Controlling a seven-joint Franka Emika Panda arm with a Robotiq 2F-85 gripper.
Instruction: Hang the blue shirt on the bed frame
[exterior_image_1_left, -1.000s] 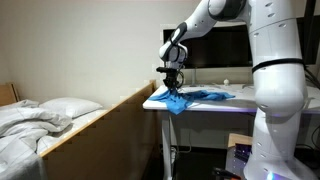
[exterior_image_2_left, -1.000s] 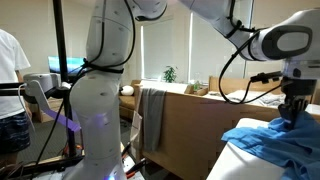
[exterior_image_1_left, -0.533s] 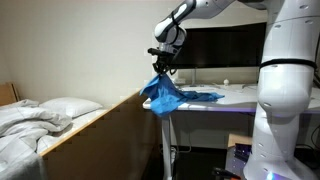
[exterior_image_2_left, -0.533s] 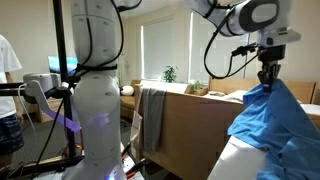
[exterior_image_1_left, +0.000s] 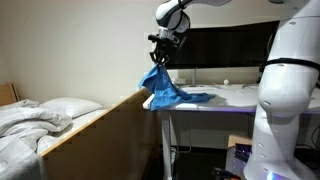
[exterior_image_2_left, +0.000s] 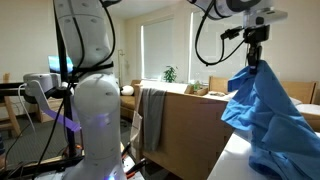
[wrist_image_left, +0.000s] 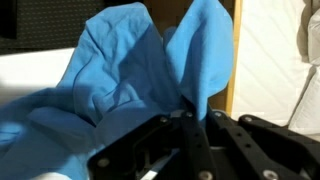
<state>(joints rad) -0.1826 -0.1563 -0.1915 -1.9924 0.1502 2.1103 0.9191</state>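
Wrist view: I have my tool (wrist_image_left: 190, 113) clamped on the shirt (wrist_image_left: 120, 70), which hangs with its lower end on the table (exterior_image_1_left: 236, 98).

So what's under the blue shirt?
The white table; the blue shirt hangs from the gripper, its tail lying there. Whatever lies beneath that tail is covered.
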